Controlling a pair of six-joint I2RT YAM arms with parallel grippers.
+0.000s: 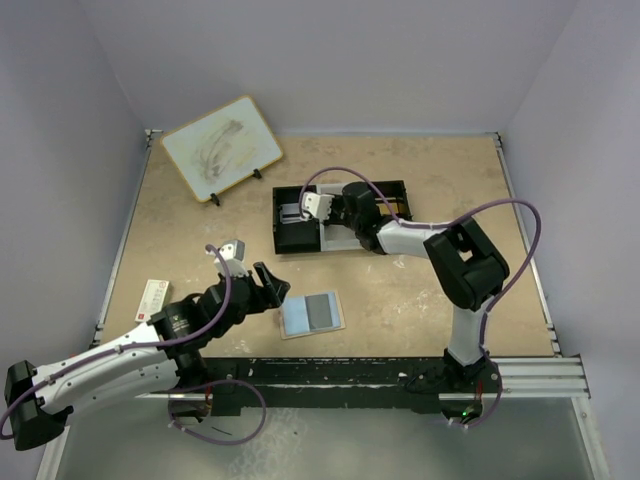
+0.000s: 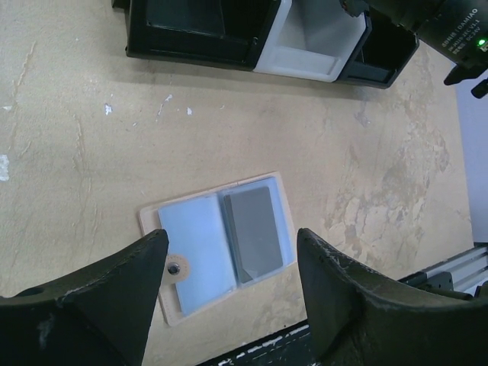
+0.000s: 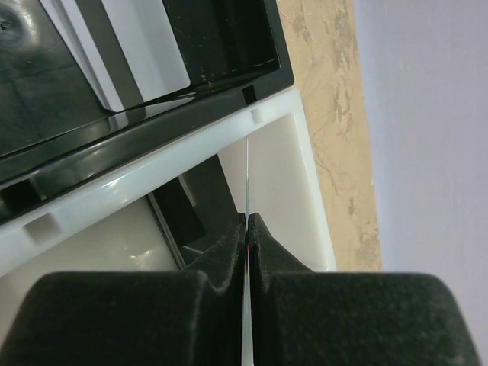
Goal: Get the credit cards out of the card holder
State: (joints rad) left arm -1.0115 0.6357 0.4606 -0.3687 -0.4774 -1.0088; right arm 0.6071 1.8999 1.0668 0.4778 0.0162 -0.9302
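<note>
Nearest the arm bases, the flat pale-blue folding card holder with a tan edge [image 2: 194,236] lay opened on the mottled tan tabletop [image 2: 76,152]. A dark grey rectangular card [image 2: 255,232] showed in its right half. The left gripper [image 2: 232,238] hovered above it, jaws spread wide and holding nothing. Farther back, the right gripper [image 3: 248,223] was pinched fully together on a thin card [image 3: 248,175] seen edge-on, its colour impossible to tell. It hung over the white middle compartment of the black-and-white three-compartment plastic tray [image 3: 152,179]. At the far left stood a propped wood-framed whiteboard [image 1: 220,148].
</note>
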